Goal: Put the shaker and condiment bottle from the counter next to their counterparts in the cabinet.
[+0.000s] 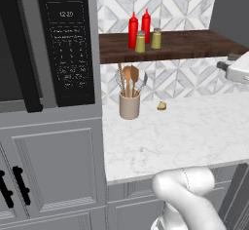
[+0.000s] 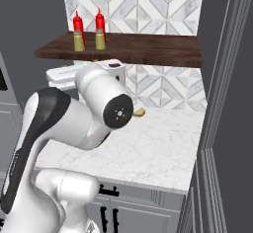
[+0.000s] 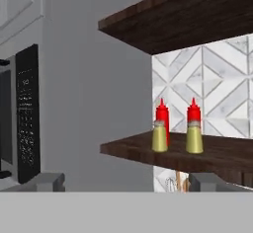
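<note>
Two red condiment bottles (image 1: 133,29) (image 1: 146,25) and two olive-yellow shakers (image 1: 140,42) (image 1: 156,38) stand upright in a close group on the dark wooden cabinet shelf (image 1: 194,43). Which pair came from the counter I cannot tell. The right base view has the same bottles (image 2: 77,24) (image 2: 100,22) and shakers (image 2: 78,42) (image 2: 100,40). In the hand view the bottles (image 3: 161,113) (image 3: 193,111) stand behind the shakers (image 3: 159,136) (image 3: 194,137). My gripper (image 3: 127,181) is open and holds nothing. It hangs off to the right of the group (image 1: 224,66), apart from it.
A beige utensil crock (image 1: 129,105) and a small yellow scrap (image 1: 162,106) sit on the white marble counter (image 1: 185,131) under the shelf. A black microwave (image 1: 65,39) fills the tall unit on the left. A grey wall panel (image 2: 222,103) closes the right side.
</note>
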Robot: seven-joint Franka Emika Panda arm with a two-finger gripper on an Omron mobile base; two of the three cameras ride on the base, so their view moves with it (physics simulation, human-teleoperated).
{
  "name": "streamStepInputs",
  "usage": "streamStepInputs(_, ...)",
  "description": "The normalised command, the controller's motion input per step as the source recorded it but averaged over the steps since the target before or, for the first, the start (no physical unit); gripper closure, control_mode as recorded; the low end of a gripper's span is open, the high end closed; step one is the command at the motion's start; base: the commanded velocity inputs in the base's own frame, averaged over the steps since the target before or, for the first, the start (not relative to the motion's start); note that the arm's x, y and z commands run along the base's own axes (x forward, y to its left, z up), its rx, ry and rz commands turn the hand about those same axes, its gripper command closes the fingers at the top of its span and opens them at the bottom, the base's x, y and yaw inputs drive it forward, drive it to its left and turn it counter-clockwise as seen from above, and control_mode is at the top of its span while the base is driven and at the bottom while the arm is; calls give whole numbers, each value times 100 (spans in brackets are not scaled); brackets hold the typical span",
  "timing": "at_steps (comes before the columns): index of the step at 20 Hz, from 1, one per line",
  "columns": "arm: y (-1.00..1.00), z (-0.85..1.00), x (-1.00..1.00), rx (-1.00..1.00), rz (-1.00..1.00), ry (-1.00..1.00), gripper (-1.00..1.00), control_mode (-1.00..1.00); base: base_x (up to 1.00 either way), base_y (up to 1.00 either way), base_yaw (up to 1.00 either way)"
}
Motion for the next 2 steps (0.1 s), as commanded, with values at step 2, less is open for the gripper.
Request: streamStepInputs(2, -3, 0, -100, 0, -15, 0, -100, -100, 0, 0, 0)
